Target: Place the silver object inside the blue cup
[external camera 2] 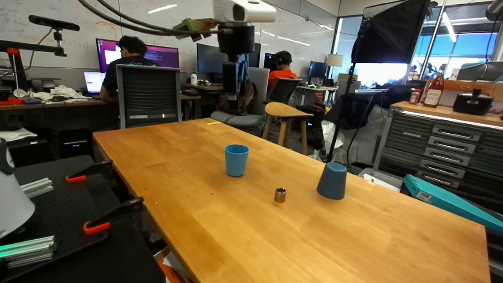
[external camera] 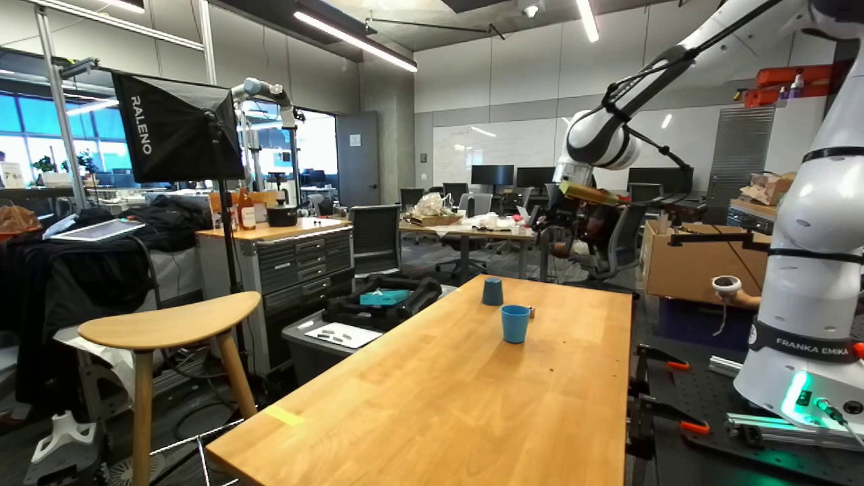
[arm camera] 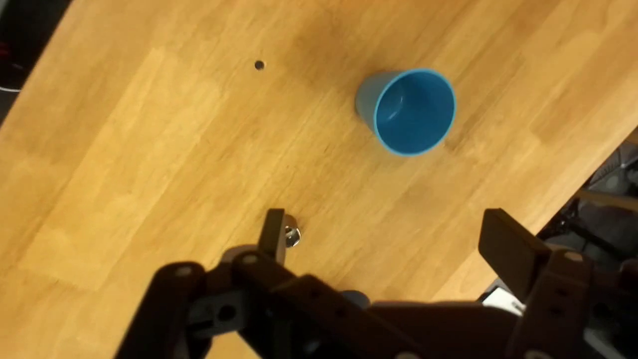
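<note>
The small, shiny silver metal cylinder (external camera 2: 280,195) stood upright on the long light-wood table (external camera 2: 220,220), outside and well apart from the plain mid-blue round cup (external camera 2: 236,161), which stood with its mouth upward. On the cylinder's other side, in an exterior view, a darker slate-blue cup (external camera 2: 332,181) rested upside down. In the wrist view the black two-finger gripper (arm camera: 386,234) had its jaws spread wide, and one of its fingers (arm camera: 273,232) covered part of the silver cylinder from the camera, while the mid-blue cup showed farther up. In both exterior views the gripper hung in the air well above the tabletop, pointing down from the rounded white wrist (external camera: 601,138), where a yellow-green piece (external camera 2: 192,27) jutted out sideways. The white Franka Emika arm (external camera: 820,216) rose from its base beside the table's long edge, folded over high up, and sloped its forearm down to that wrist, black cables (external camera: 665,150) looping alongside. Black clamps with orange ends (external camera 2: 96,228) sat between base and table.
</note>
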Robot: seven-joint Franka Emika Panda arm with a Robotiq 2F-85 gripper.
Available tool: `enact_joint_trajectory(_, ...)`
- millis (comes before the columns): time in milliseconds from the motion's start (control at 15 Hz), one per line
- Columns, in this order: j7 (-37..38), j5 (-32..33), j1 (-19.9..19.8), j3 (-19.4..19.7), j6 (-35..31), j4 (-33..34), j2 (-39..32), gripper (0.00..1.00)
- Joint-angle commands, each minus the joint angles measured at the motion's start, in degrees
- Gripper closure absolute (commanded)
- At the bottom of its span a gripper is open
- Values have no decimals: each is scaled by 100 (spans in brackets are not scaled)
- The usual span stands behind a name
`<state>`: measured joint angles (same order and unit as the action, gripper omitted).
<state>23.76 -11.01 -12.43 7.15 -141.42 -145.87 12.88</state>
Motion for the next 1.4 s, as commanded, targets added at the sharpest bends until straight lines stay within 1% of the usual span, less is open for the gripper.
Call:
enact_joint_trajectory(0, 254, -556, 1, 199, -890, 849, -1488, 0)
enact_joint_trajectory(133, 431, -573, -10, 279, -1279, 1237, -2216, 0)
enact_joint_trajectory(267, 732, -485, 17, 400, -1349, 1705, -2947, 0)
enact_joint_trajectory(333, 961, -336, 59, 508, -1226, 1961, -3308, 0)
enact_joint_trajectory(467, 1098, -504, 65, 564, -1043, 2532, -4030, 0)
enact_joint_trajectory(600, 1078, -723, -58, 451, -898, 3154, -4721, 0)
enact_joint_trajectory(800, 1085, -1003, -184, 306, -673, 4001, -5544, 0)
enact_joint_trajectory(867, 1111, -1110, -231, 256, -436, 4275, -5705, 0)
enact_joint_trajectory(1000, 1125, -1251, -262, 186, -129, 4511, -5855, 0)
enact_joint_trajectory(1133, 1170, -1405, -315, 141, 327, 4551, -5778, 0)
enact_joint_trajectory(1333, 1229, -1737, -397, 65, 1007, 4390, -5578, 0)
